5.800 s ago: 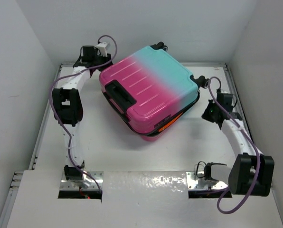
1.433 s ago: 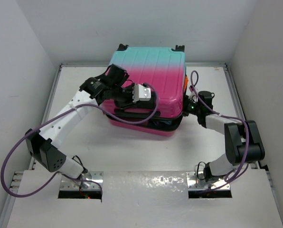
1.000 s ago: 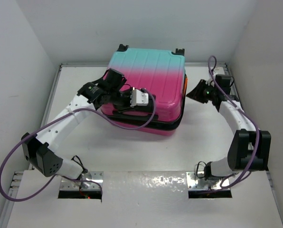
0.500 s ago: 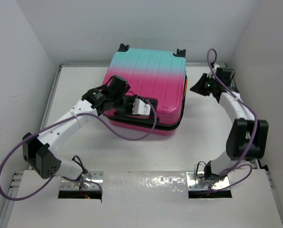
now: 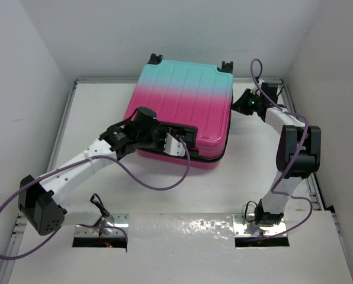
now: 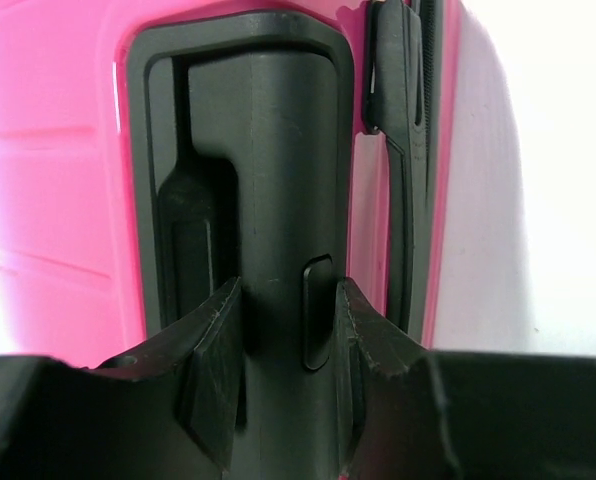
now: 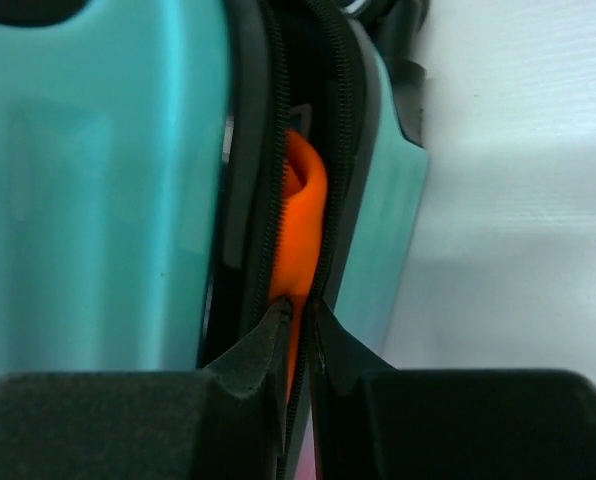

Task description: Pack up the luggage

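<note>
The luggage (image 5: 185, 100) shell is glossy ribbed hard plastic; its handle (image 6: 278, 200) is smooth matt black plastic, like my left fingers (image 6: 213, 350). The orange item (image 7: 300, 220) in the black toothed zipper (image 7: 270, 150) looks smooth and faintly shiny, cloth or plastic I cannot tell.

The luggage (image 5: 185, 94), a ribbed hard-shell suitcase fading from turquoise at the far end to pink at the near end, lies flat on the desk with its lid down. Its black wheels (image 5: 155, 58) are at the far corners. The recessed black handle (image 6: 283, 200) in the pink end sits clasped between the left jaws. On the side by the right jaws the zip seam (image 7: 273, 150) gapes, and an orange item (image 7: 303, 200) bulges from it, its lower end behind those jaws' tips.
</note>
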